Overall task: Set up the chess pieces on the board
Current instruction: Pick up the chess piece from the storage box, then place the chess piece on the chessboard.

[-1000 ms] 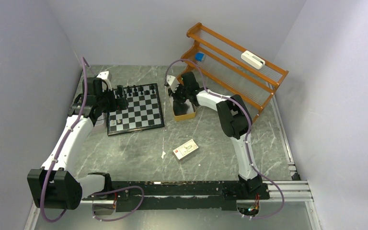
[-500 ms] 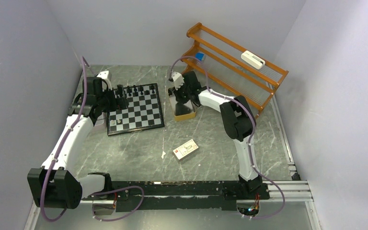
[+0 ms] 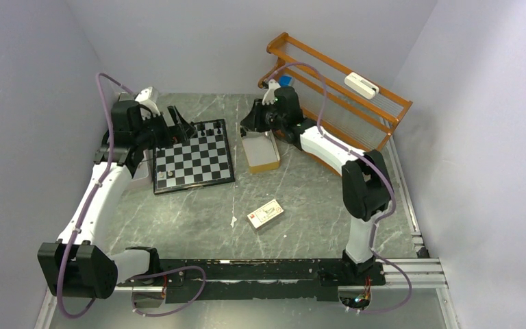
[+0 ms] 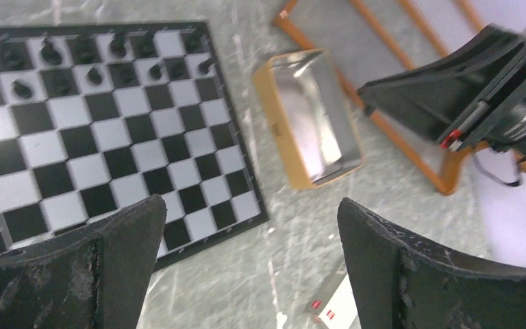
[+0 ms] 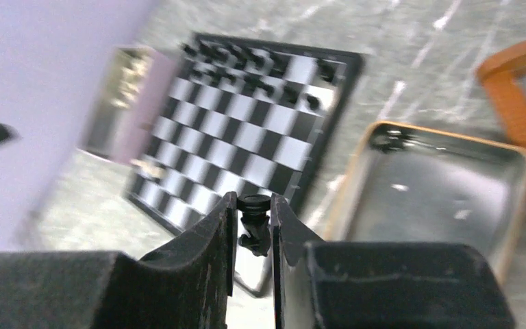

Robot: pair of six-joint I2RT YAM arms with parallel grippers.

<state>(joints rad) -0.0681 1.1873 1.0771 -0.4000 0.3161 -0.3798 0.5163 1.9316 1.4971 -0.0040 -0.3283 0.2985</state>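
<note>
The right end effector point(image 5: 252, 205) is clenched on one black chess piece point(image 5: 253, 234), raised near the tan box point(image 5: 438, 178). Carry it upright to the board point(image 5: 198, 127) and lower it squarely onto a free square, clear of the standing chess pieces point(image 5: 246, 65). The left end effector point(image 4: 250, 205) hangs released over the board, so keep them apart.

Top cam: high behind the arm bases, angled down, takes in the whole table point(image 3: 198, 205) and rack point(image 3: 315, 55). Left wrist cam: raised, looks down past left gripper point(image 4: 250, 212) at board point(image 4: 109, 144) and tan box point(image 4: 275, 123). Right wrist cam: lower, oblique, blurred, looking past right gripper point(image 5: 253, 205). All three share board and box.
</note>
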